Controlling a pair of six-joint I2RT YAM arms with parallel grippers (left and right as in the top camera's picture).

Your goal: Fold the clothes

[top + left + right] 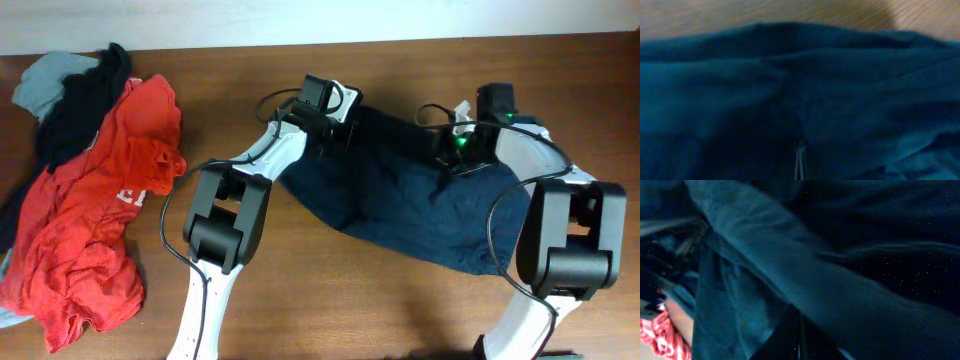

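Note:
The dark navy garment (400,205) lies wrinkled across the middle of the wooden table, between my two arms. My left gripper (343,120) is at its far left edge, and my right gripper (457,150) is at its far right part. In the left wrist view navy fabric (790,90) fills the frame and the fingers (800,161) are pressed together in a fold of it. In the right wrist view the fabric (840,295) drapes over the closed fingers (800,340).
A pile of other clothes lies at the left: a red shirt with white lettering (100,210), a black garment (85,100) and a grey-blue one (50,80). Bare wood (330,300) shows in front of the navy garment. The table's far edge (400,40) is close behind both grippers.

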